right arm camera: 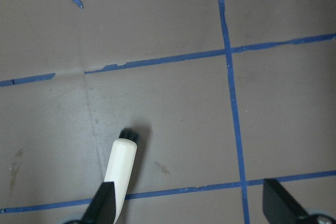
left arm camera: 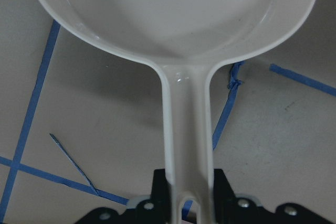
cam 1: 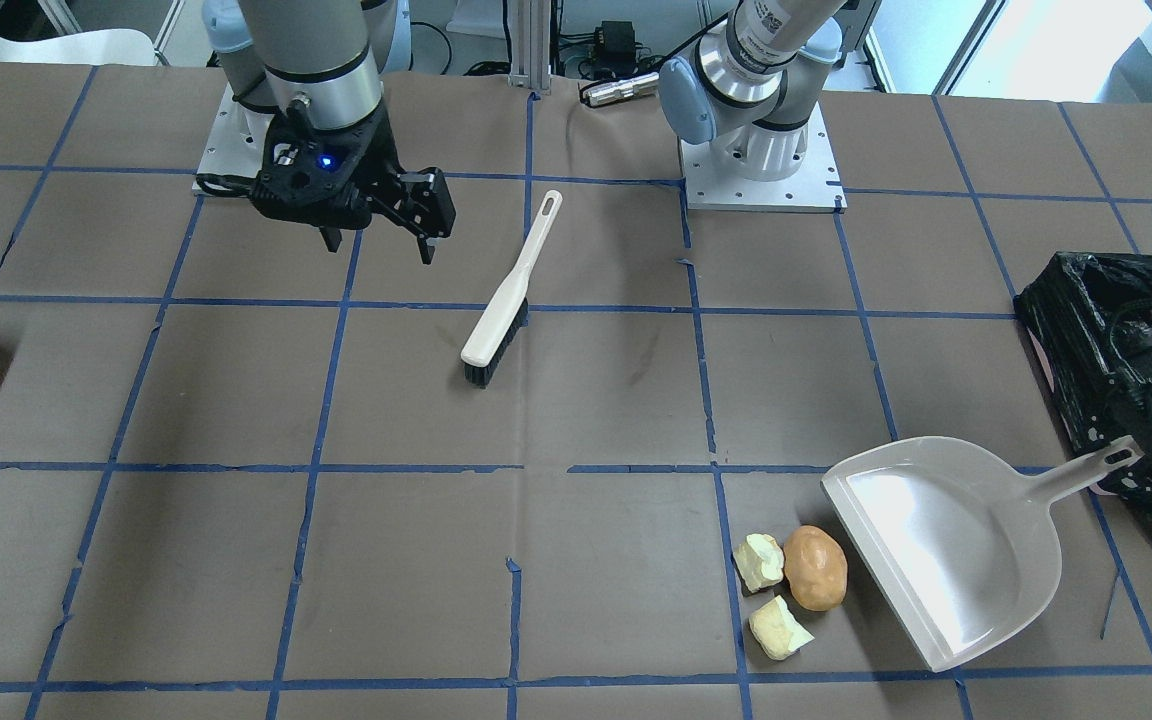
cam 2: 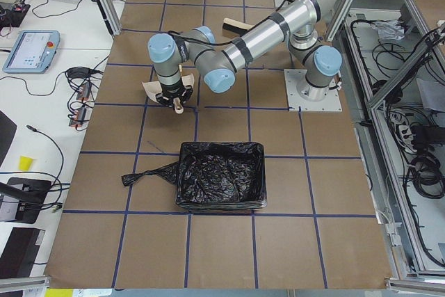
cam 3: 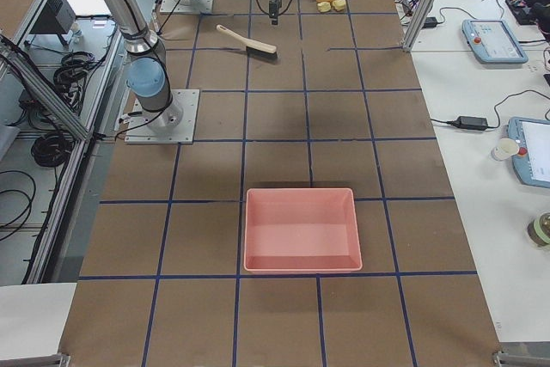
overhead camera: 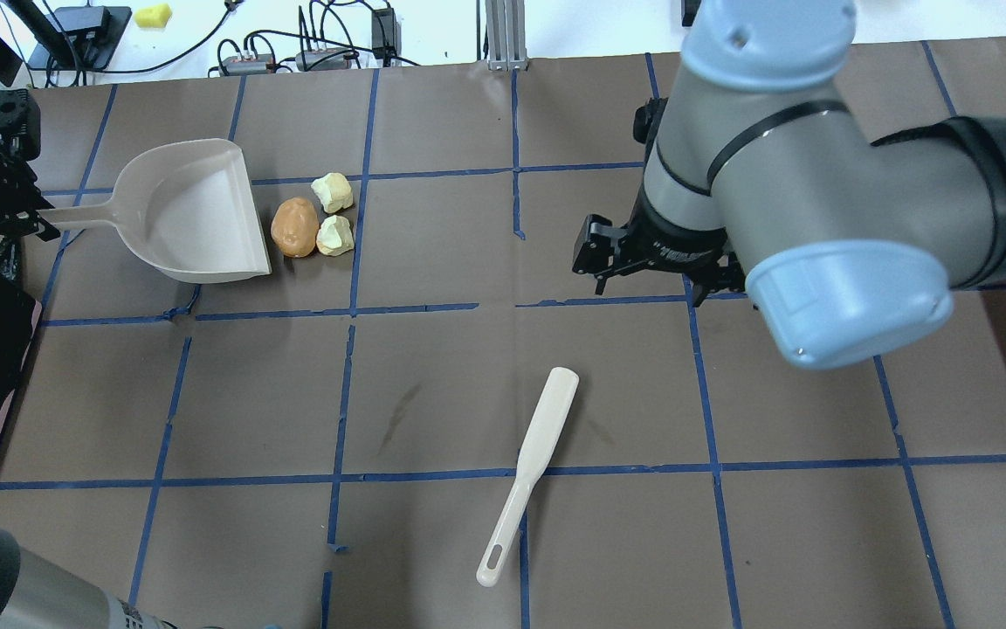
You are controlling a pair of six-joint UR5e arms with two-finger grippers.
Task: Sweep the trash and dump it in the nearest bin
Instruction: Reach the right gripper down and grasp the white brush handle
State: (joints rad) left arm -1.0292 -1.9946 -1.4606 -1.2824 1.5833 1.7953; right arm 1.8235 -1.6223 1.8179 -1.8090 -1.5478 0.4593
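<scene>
Table (cam 1: 236, 400): brown paper, blue tape grid. Step in hand: fetching the brush (cam 1: 508, 300); sweeping not begun. Right pincer (cam 1: 378, 245) is still on its way to its handle, fingers wide apart, empty; next it must descend and close there. Left pincer (left arm camera: 188, 184) looks clamped on the dustpan (cam 1: 936, 550) handle. Trash (cam 1: 804, 580) lies just beside the pan's lip, black-bagged bin (cam 1: 1126, 360) behind the handle.

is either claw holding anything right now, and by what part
The left claw grips the dustpan by the end of its handle; the right claw is open and empty.
</scene>
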